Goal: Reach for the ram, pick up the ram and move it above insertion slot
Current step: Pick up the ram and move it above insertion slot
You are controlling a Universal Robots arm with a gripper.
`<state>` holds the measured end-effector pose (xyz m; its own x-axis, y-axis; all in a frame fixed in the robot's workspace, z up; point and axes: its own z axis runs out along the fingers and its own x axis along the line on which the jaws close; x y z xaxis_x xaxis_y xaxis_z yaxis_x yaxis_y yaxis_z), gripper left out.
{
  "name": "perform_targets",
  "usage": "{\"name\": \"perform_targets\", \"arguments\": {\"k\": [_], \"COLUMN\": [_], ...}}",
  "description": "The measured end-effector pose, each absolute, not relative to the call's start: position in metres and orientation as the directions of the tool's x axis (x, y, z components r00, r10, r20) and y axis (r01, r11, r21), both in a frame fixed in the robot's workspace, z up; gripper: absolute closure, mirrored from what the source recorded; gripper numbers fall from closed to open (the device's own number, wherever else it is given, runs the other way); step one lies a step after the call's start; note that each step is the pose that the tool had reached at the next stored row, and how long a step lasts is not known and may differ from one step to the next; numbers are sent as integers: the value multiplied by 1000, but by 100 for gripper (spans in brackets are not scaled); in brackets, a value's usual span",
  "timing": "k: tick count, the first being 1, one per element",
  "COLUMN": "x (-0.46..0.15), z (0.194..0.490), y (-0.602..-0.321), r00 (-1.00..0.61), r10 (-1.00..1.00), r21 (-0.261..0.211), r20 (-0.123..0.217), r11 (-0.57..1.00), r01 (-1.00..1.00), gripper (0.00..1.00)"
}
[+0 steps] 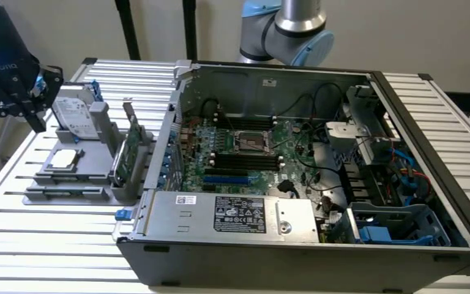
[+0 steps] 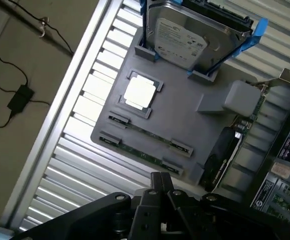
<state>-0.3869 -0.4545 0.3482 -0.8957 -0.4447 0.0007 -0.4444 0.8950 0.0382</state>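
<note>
While the slatted metal table bears an open computer case at frame centre, the arm rises behind it at the top. Its gripper hangs at upper left above the grey fixture, closed and empty. The ram lies lengthwise along the fixture's edge, opposite the hard drive.

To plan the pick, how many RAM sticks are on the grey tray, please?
2. One ram beside the processor; a second ram parallel, nearer the tray edge. Others may be hidden in the case.
</note>
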Motion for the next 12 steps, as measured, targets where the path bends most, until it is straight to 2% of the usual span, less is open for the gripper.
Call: {"name": "perform_targets", "arguments": {"k": [12], "x": [-387], "z": [348], "y": [-455], "r00": [-777], "r10": [-629], "r21": [38], "r20": [1], "r11": [777], "r01": [-629], "gripper": [89]}}
